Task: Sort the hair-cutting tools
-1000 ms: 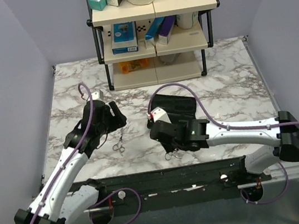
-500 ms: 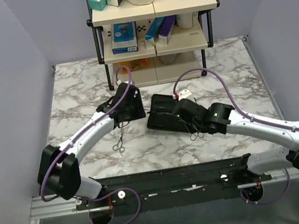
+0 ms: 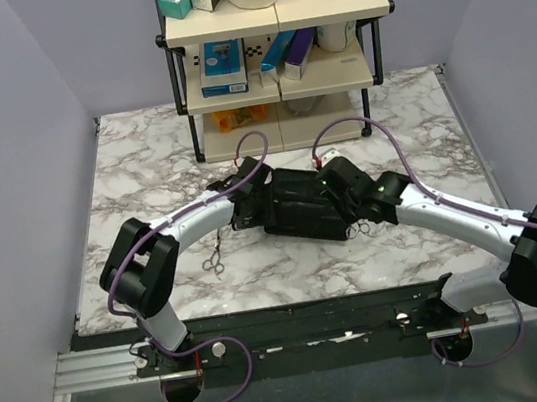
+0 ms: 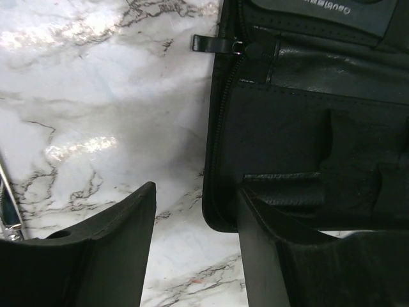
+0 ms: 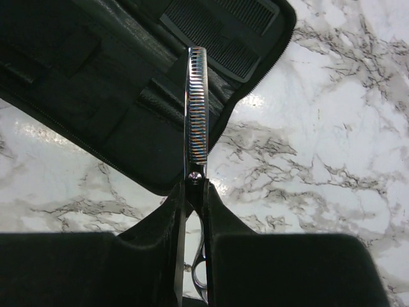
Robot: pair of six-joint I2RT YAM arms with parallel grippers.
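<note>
The right gripper (image 5: pixel 193 192) is clamped on toothed scissors (image 5: pixel 195 109), the blade pointing ahead of its fingers over the open pouch (image 5: pixel 96 83). A comb (image 5: pixel 220 29) is already stowed there. The left gripper (image 4: pixel 197 192) is spread across the pouch's zipped edge. The spare scissors (image 3: pixel 214 262) lie unsorted to its left on the table (image 3: pixel 142 169).

The left gripper (image 4: pixel 197 192) shows its two black fingers (image 4: pixel 108 249) apart at the bottom of the view. One finger lies over the white, grey-veined marble table (image 4: pixel 96 96). The other overlaps the near corner of the open flat black fabric pouch (image 4: pixel 307 128), whose zip edge runs up to a black pull tab (image 4: pixel 214 43) on the marble
</note>
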